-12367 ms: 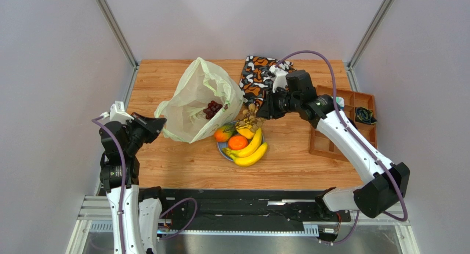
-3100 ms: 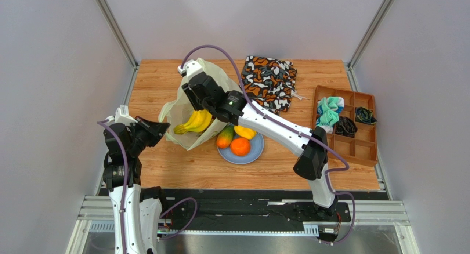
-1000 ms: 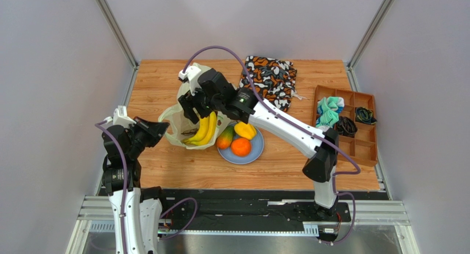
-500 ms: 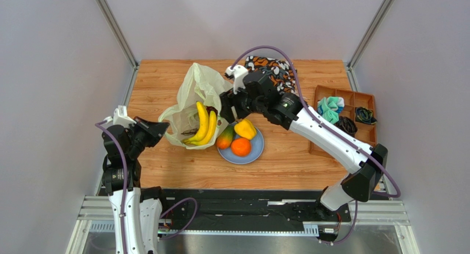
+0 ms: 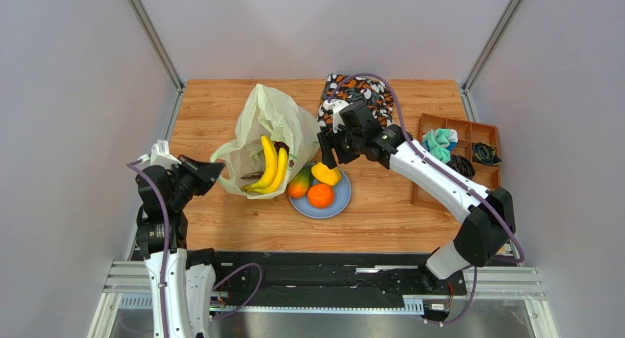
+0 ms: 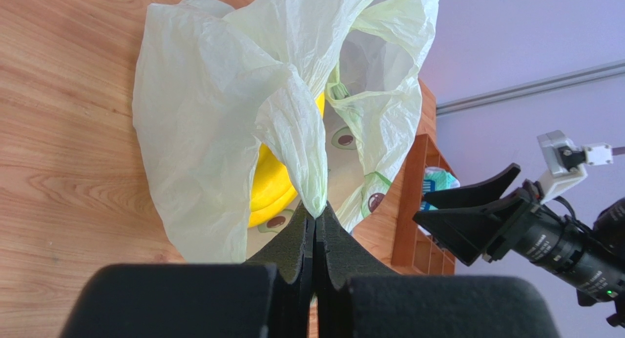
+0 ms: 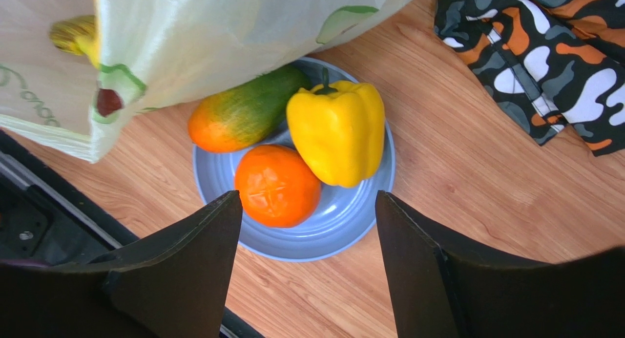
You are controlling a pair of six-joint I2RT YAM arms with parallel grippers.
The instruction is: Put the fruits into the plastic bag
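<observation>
Moved: right tool (image 7: pixel 308 199) opened beside the plastic bag (image 5: pixel 268 122) since half a second ago, now over the plate (image 7: pixel 345 228), fingers spread wide, nothing held; bananas (image 5: pixel 270 166) left inside the bag.
Desk (image 5: pixel 220 103): pale wood grain; bare room left of the bag, along the near edge, and between plate and tray (image 5: pixel 484 173).
Plastic bag: thin, crinkled, translucent yellow-green; mouth upward and toward the left tool, edge reaching over the mango (image 7: pixel 246 111).
Cloth bag (image 5: pixel 367 92): orange-black-white blotches, flat at the far edge, partly under the right arm.
Tray: brown, compartmented, at the right edge.
Plate: round, glossy blue; carries mango, orange (image 7: pixel 277 185) and small yellow fruit (image 7: pixel 337 133), all touching.
Left tool (image 6: pixel 315 228): clenched on a gathered fold of bag rim, plain only from the left wrist; from above, just at the bag's near-left corner.
Small yellow fruit: lobed and stemmed in the right wrist view, a plain blob from above.
</observation>
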